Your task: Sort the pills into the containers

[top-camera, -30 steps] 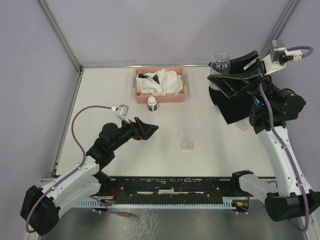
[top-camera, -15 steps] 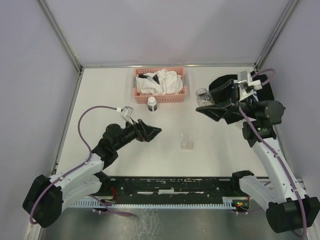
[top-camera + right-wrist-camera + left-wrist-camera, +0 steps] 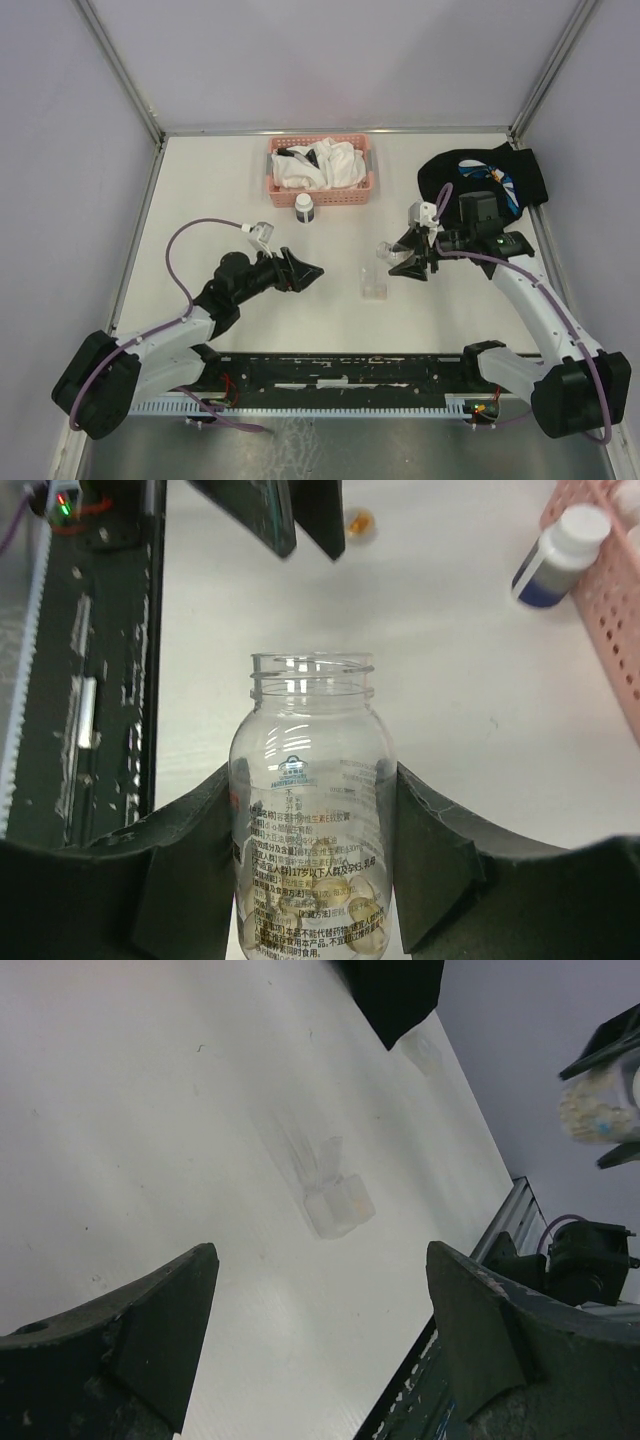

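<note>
Top external view had my right gripper (image 3: pixel 412 252) clamped around the open bottle (image 3: pixel 398 262), hanging just beside the clear box (image 3: pixel 373 283) in the middle of the table (image 3: pixel 200 200). Right wrist view said the same: fingers (image 3: pixel 190 860) snug on both sides of the bottle, cap off, pills (image 3: pixel 320 915) all piled at the bottom.

So as far as I could judge, the sorting hadn't really started. Nothing was poured yet, and the box looked empty from the left wrist view, though it's so see-through I wouldn't swear to it. One tiny amber speck (image 3: pixel 360 522) sat on the table beyond the bottle's mouth. Could've been a stray pill, too small to tell.

My left gripper (image 3: pixel 300 268) was spread wide with nothing in it, aimed at the box from the other side but apart from it. Left to do: basically everything. Tip the pills out and get them into the box.

Surface was plain white and matte. Pink basket (image 3: pixel 320 190) of white cloths sat at the back, with a small white-capped bottle (image 3: pixel 304 208) right in front of it. There was a black cloth (image 3: pixel 480 175) back right and a black rail (image 3: pixel 340 370) along the near edge. Pale lilac walls, metal corner posts.
</note>
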`<control>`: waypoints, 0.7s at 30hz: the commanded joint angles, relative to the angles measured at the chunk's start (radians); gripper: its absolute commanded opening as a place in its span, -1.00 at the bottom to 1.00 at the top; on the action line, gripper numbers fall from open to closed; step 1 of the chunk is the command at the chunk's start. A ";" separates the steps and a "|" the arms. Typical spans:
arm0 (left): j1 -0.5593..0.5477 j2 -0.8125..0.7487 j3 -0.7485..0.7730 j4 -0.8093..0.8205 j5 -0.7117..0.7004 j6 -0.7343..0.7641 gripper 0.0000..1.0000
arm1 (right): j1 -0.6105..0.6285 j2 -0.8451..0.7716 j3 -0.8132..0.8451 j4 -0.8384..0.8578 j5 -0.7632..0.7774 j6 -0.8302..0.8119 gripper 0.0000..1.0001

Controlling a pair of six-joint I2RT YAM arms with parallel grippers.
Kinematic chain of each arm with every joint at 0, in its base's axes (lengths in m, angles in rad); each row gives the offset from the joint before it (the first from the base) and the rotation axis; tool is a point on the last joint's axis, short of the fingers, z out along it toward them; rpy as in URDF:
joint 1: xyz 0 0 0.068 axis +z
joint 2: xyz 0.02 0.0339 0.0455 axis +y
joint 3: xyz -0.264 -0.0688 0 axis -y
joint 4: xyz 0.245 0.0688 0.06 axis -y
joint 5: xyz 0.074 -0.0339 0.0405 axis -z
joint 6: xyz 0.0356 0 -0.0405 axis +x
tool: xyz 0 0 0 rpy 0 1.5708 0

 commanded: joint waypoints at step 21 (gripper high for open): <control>0.000 -0.224 -0.156 0.101 -0.123 0.092 0.82 | 0.221 0.286 -0.033 -0.141 0.567 -0.266 -0.82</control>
